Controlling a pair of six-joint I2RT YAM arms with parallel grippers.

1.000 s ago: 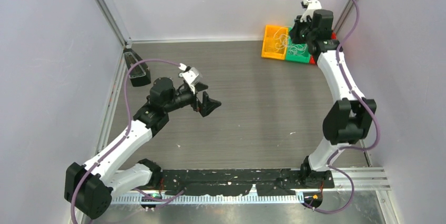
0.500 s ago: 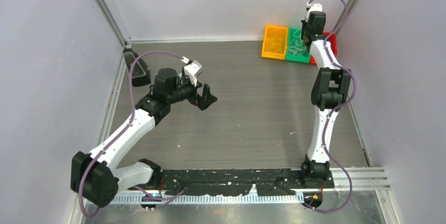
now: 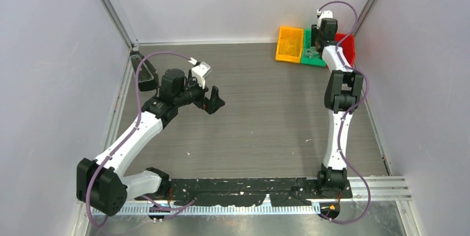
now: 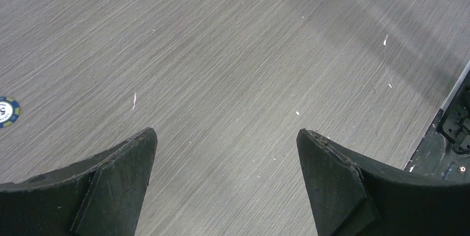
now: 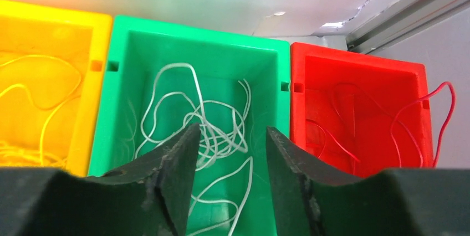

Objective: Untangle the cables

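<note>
Thin white cables [image 5: 213, 131] lie in loose curls inside the green bin [image 5: 194, 28]. Yellow cables [image 5: 39, 103] lie in the yellow bin [image 5: 55, 17], and red cables [image 5: 421, 108] lie in the red bin [image 5: 354, 61], one loop hanging over its right wall. My right gripper [image 5: 233, 131] hovers over the green bin [image 3: 310, 59], jaws apart, with nothing gripped between them. In the top view it [image 3: 317, 36] sits at the far right corner. My left gripper [image 3: 214, 100] hangs wide open over bare table [image 4: 226, 133], holding nothing.
The three bins stand side by side against the back wall, near the right wall's metal rail. A black object [image 3: 145, 75] sits at the table's far left edge. A small round blue-rimmed disc [image 4: 6, 111] lies on the table left of my left gripper.
The right arm came down toward the green bin and its gripper went from shut to open. The left arm drew slightly back and left.
</note>
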